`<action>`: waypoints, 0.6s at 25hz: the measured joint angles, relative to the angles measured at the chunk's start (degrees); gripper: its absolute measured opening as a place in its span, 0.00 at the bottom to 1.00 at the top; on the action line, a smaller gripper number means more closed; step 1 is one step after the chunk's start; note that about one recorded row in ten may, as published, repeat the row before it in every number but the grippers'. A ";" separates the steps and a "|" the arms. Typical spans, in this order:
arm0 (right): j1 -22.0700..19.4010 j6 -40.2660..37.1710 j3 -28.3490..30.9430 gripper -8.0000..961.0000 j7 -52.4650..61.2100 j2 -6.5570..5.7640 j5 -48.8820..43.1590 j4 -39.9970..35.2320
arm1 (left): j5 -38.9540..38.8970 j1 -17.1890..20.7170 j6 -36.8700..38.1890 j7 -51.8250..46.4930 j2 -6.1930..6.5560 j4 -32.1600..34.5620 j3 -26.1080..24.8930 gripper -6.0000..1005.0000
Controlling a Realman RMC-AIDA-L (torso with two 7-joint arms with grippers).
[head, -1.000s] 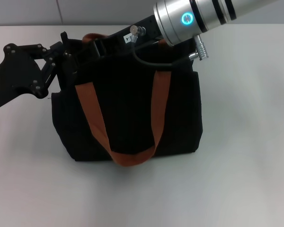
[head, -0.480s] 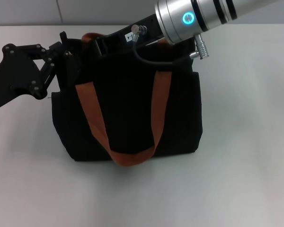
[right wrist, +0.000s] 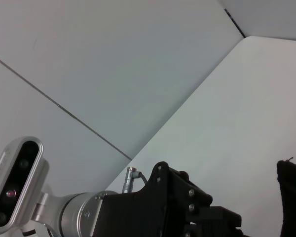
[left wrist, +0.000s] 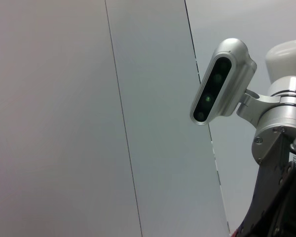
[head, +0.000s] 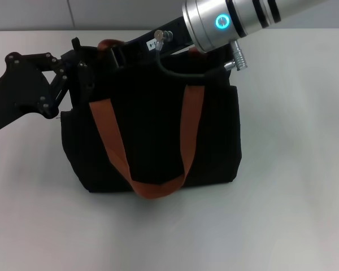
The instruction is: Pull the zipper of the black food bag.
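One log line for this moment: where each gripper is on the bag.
left gripper: bag's top left corner | right gripper: top edge, far side | black food bag: upright on table | zipper: hidden

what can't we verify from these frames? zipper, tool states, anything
- Zipper: not seen in any view; in the head view the right arm covers the bag top edge, black on black.
- Right tool: head view, its tips are lost against the bag top; open or shut unknown.
- Left tool: head view, at the bag's left top corner, tips merge with the fabric.
- Wrist views: mostly wall and the other arm.
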 joint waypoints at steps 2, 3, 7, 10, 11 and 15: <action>0.08 0.22 -0.33 0.10 0.01 0.04 0.00 -0.01 | 0.00 -0.02 -0.01 0.00 -0.03 -0.02 -0.03 0.08; 0.11 0.27 -0.40 0.09 -0.08 0.04 0.01 -0.03 | 0.00 -0.03 0.00 0.00 -0.06 -0.04 -0.05 0.08; -0.07 0.23 -0.50 0.07 -0.80 0.08 0.01 -0.54 | 0.00 0.02 0.04 0.00 -0.09 -0.04 -0.08 0.09; -0.64 -0.01 -0.50 0.05 -0.79 0.09 0.02 -2.00 | -0.01 0.18 0.04 0.00 -0.09 0.06 -0.08 0.09; -0.87 -0.11 -0.50 0.04 -0.63 0.08 0.02 -2.49 | -0.01 0.22 0.06 0.00 -0.09 0.08 -0.08 0.09; -1.90 -0.34 -1.13 0.01 0.58 -0.04 -0.16 -4.76 | 0.00 0.32 0.06 -0.07 0.01 0.03 -0.08 0.09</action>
